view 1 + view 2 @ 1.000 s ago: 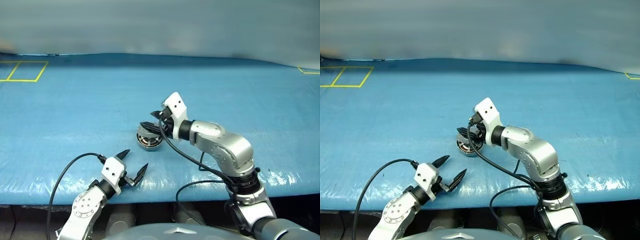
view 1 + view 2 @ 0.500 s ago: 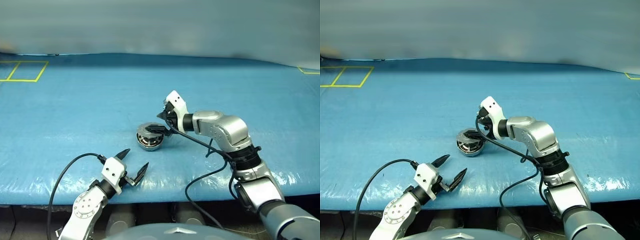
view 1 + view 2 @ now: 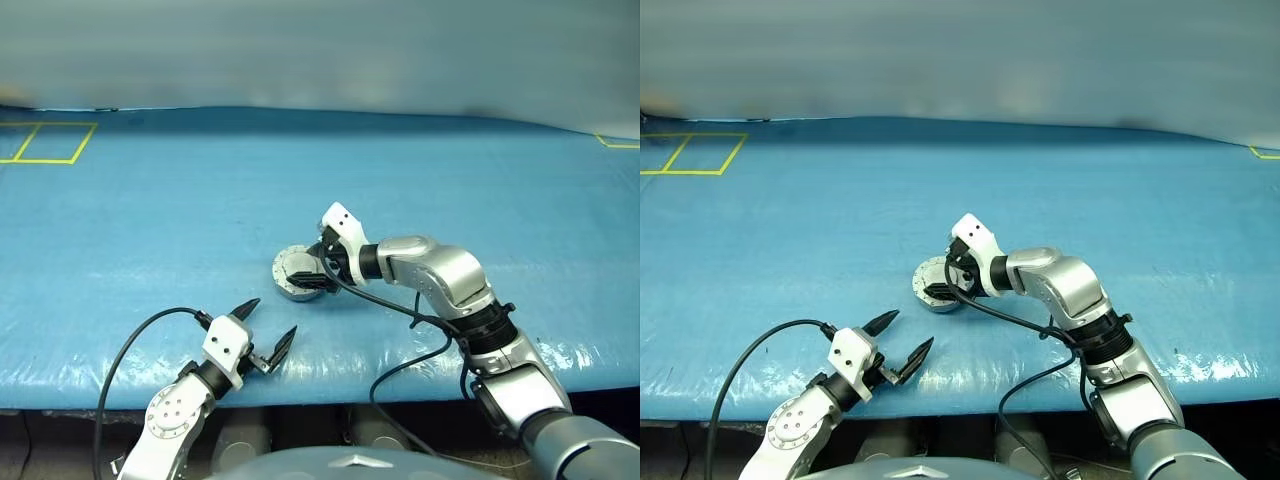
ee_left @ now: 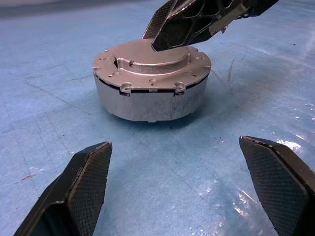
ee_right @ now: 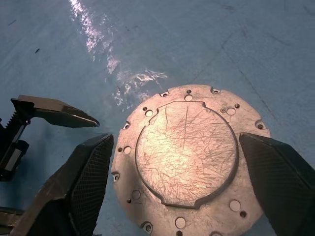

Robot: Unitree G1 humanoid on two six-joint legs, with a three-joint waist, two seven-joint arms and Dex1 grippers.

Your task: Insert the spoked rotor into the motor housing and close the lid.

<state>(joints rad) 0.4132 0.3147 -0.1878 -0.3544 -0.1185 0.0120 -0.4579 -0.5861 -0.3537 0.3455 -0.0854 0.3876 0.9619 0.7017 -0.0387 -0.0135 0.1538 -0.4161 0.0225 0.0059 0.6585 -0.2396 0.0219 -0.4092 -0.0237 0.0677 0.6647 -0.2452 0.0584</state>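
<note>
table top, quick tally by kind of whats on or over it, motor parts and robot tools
closed motor housing with the lid down: 1
robot tools: 2, left tool and right tool, both open
yellow floor-tape squares: 2
total: 5

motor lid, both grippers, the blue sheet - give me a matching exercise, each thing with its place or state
Things:
1. lid
2. left gripper
3. right gripper
4. blue sheet

Places or states:
A. open, apart from the motor, near the front edge of the sheet
B. shut down flat on the motor housing, plain grey face up
C. covers the whole work surface
D. open, fingers just over the lid

Pairs: 1-B, 2-A, 3-D, 4-C
</note>
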